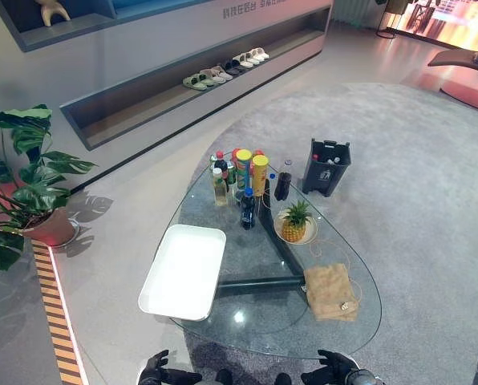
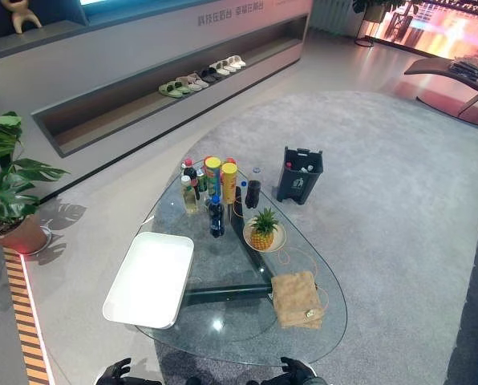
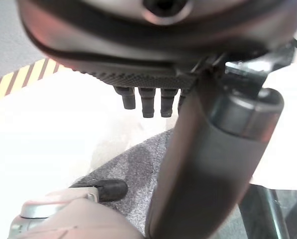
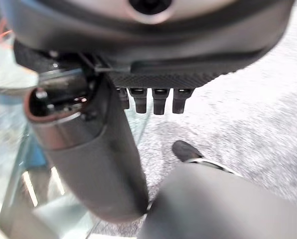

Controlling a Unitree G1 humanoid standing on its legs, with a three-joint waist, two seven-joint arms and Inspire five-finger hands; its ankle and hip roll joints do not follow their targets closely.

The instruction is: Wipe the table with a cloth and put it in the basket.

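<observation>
Tan folded cloth (image 1: 331,291) lies on the rounded glass table (image 1: 255,321) near its right edge, beside a white rectangular tray (image 1: 184,270); left hand (image 1: 155,370) and right hand (image 1: 332,369) empty, fingers relaxed.

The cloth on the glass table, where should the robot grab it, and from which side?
The tan cloth lies flat near the glass table's right, near edge. Coming down from above with the right hand looks best, since that hand is closest. Pinching the near edge or a raised wrinkle should work, because flat cloth offers nothing to wrap around. The pineapple stands beyond it, out of the way.
</observation>
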